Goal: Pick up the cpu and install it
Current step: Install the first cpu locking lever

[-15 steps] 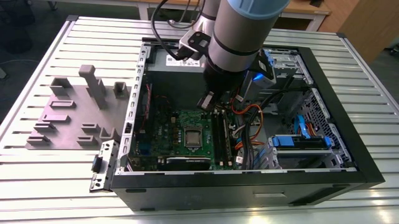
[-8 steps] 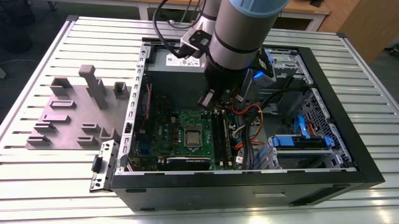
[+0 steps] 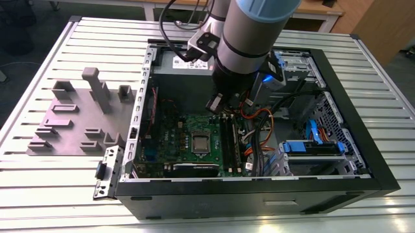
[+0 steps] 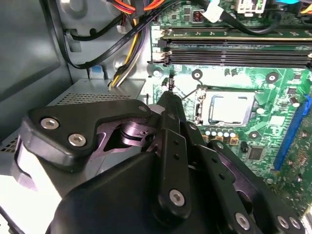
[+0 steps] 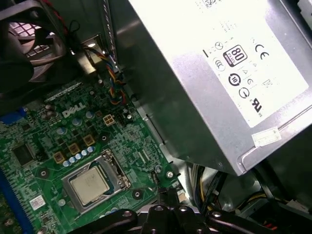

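While the arm hangs inside the open computer case [image 3: 363,160], the cpu [image 5: 88,186] sits flat in its socket frame [image 5: 117,171] on the green motherboard [image 5: 48,141] — silver top up, seen in both wrist views. The gripper [image 4: 170,97] hovers just beside the socket, fingers drawn together to a point, holding nothing — the grey power supply [image 5: 204,87] is near.

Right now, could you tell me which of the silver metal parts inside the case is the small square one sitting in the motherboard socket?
That is the cpu, a flat shiny square inside the socket frame on the green motherboard. The other silver part, the big grey box, carries a white label.
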`<state>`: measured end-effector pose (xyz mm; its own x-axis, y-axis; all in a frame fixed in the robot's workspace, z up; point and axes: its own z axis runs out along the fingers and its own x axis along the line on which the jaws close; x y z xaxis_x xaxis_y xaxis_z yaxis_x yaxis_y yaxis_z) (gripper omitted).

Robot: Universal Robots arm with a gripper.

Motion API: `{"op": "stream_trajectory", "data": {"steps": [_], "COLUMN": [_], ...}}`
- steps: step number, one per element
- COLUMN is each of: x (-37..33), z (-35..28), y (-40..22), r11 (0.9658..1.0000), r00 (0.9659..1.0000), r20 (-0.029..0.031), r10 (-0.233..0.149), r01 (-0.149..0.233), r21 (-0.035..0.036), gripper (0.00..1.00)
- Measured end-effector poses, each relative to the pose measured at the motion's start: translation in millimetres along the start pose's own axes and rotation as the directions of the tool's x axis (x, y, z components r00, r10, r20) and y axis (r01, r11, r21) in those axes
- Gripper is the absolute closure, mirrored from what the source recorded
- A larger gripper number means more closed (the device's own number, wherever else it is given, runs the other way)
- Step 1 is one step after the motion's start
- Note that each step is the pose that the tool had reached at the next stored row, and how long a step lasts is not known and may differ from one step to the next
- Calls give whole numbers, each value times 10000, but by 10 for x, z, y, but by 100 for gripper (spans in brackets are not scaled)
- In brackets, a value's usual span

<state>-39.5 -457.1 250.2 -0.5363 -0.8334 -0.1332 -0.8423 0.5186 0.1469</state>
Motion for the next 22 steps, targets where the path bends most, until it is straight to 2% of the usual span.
{"op": "stream_trajectory", "data": {"steps": [2,5,10,15,22], "x": [-2,-5,-30,-15,18], "z": [14,38,63,75,71], "y": [0,1,26,51,32], "r11": [10000,10000,9999,9991,9985], "r00": [10000,10000,9999,9991,9986], "r20": [29,26,7,-32,-49], "r10": [-6,-30,-162,-418,-535], "r01": [6,30,162,418,534], "r21": [-18,-24,-42,-77,-95], "gripper": [89,89,89,89,89]}}
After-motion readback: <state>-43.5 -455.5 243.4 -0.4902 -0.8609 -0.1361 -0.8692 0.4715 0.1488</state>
